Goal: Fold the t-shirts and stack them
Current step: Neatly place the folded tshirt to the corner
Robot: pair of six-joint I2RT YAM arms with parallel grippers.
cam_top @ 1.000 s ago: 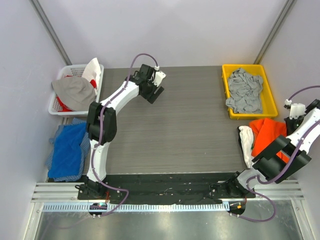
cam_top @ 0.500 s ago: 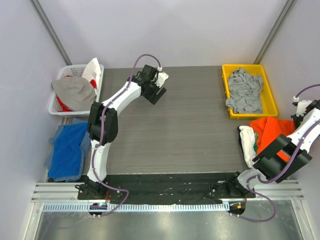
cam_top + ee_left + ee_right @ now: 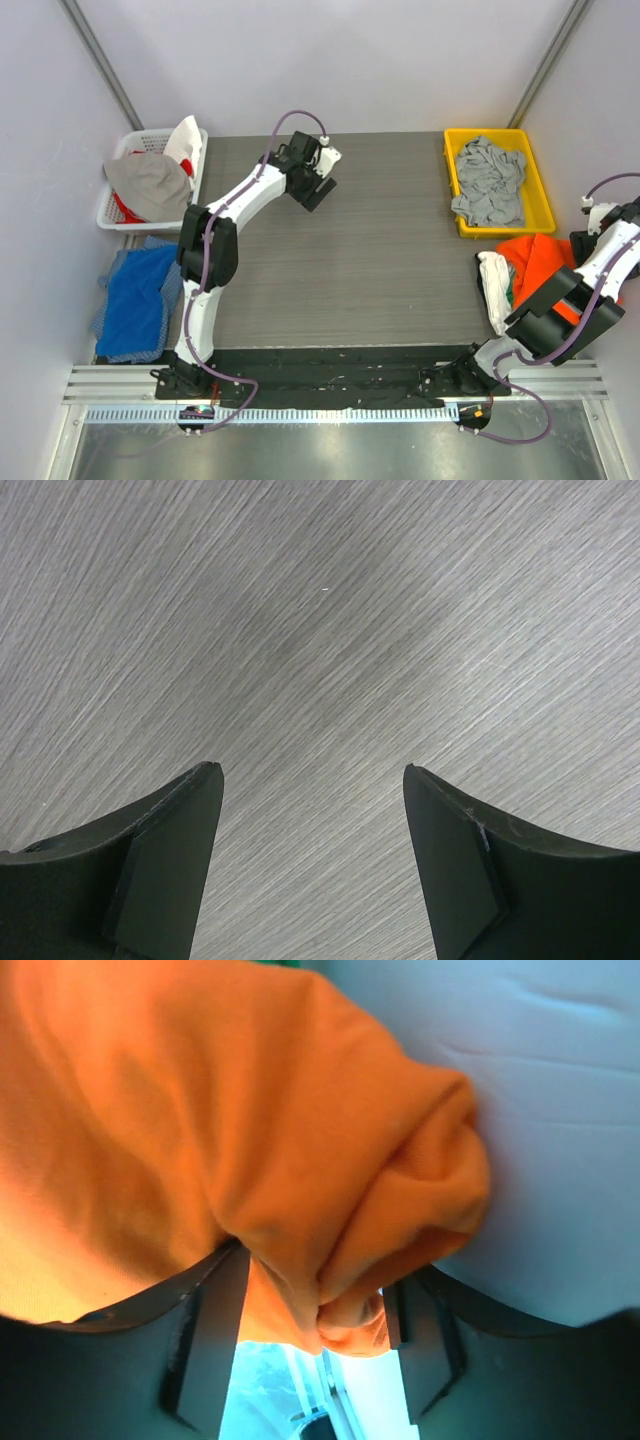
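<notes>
An orange t-shirt [image 3: 535,262] lies bunched at the table's right edge, on top of a white t-shirt [image 3: 492,285], with a sliver of green cloth [image 3: 511,293] between them. My right gripper [image 3: 590,245] is at that heap's far right side. In the right wrist view its jaws [image 3: 318,1270] stand apart, and a thick fold of the orange t-shirt [image 3: 200,1110] sits loosely between them. A light grey t-shirt [image 3: 487,180] lies crumpled in the yellow tray [image 3: 449,160]. My left gripper [image 3: 318,190] hangs open and empty over the bare far middle of the table [image 3: 311,771].
A white basket [image 3: 150,133] holding grey, red and white cloth stands off the table's far left corner. A blue cloth [image 3: 135,300] lies beside the left arm. A pale wall [image 3: 560,1110] stands close behind the orange t-shirt.
My right gripper's jaws have parted around the orange fold, and the orange t-shirt has shifted slightly. My left gripper has drifted a little right.
</notes>
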